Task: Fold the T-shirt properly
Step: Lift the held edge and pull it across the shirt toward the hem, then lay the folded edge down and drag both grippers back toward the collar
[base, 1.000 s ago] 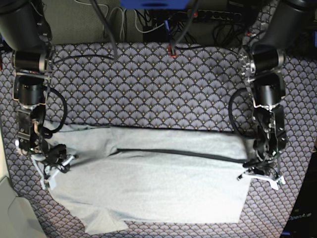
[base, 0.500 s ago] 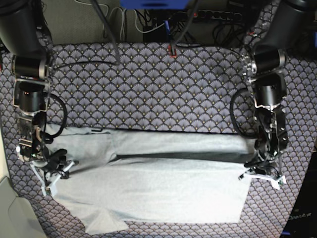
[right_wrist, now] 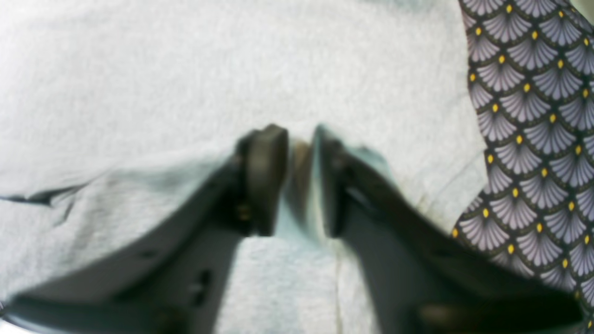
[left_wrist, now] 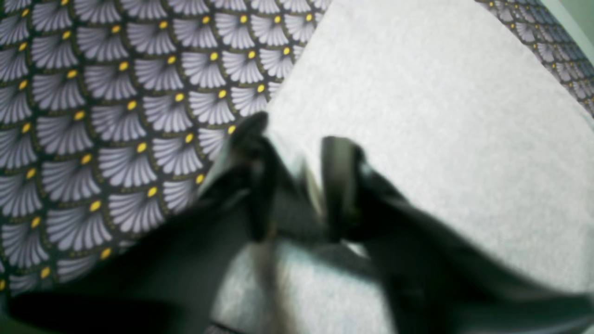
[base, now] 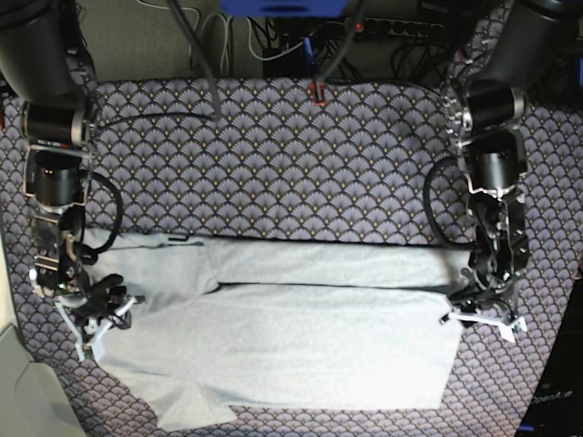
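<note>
Both grippers, left (left_wrist: 292, 185) and right (right_wrist: 299, 178), are parting (apparently releasing) on the T-shirt (base: 301, 341), its far fold now lying flat.

A T-shirt (base: 291, 341) lies spread across the near half of a tablecloth (base: 273, 155), folded lengthwise — its upper layer overlaps the lower. The left gripper (base: 481, 317) sits at the shirt's right edge in the base view, the right gripper (base: 96, 319) at its left edge. Behind the cloth, cables (base: 264, 41) run along the far side.
</note>
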